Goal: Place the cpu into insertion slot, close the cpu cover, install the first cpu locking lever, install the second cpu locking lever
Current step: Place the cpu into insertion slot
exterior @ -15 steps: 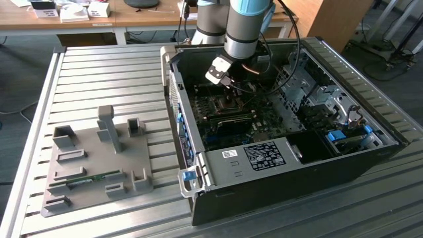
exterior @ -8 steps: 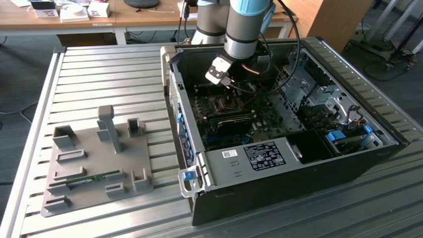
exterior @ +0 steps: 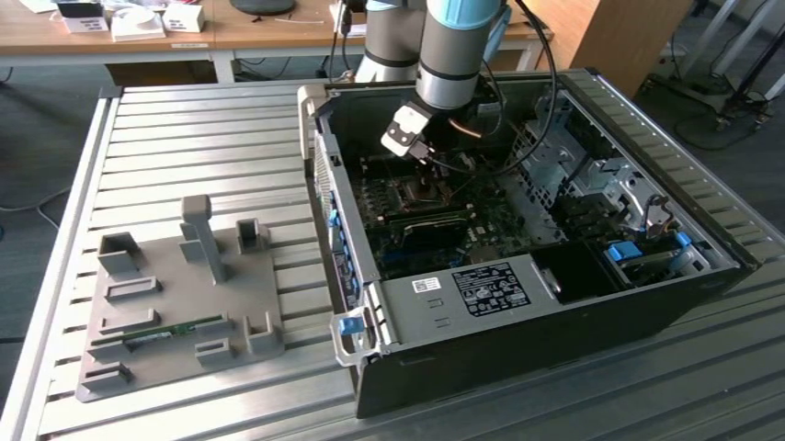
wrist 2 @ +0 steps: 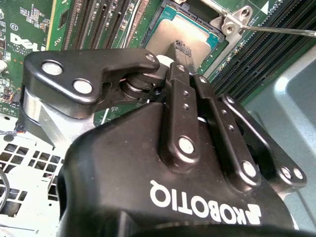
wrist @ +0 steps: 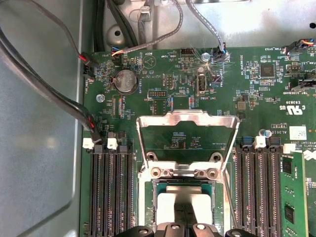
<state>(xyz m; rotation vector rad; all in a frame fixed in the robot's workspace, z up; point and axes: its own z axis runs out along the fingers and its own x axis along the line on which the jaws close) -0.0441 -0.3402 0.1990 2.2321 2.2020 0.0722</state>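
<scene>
ribbed metal table [exterior: 184,138], wooden desk [exterior: 245,35] behind, wooden cabinet [exterior: 613,37], grey floor [exterior: 37,129], daylit room

White lettering on the hand [wrist 2: 180,49], small white print across the circuit board [wrist: 247,89]

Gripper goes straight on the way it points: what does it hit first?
Likely the cpu lying in the insertion slot, right beneath the gripper; the gap between them is unclear.

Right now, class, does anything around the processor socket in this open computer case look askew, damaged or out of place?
Nothing stands out. The pale silver square cpu lies flat in the silver-rimmed dark insertion slot; the silver metal cpu cover frame is hinged open, not bent.
</scene>
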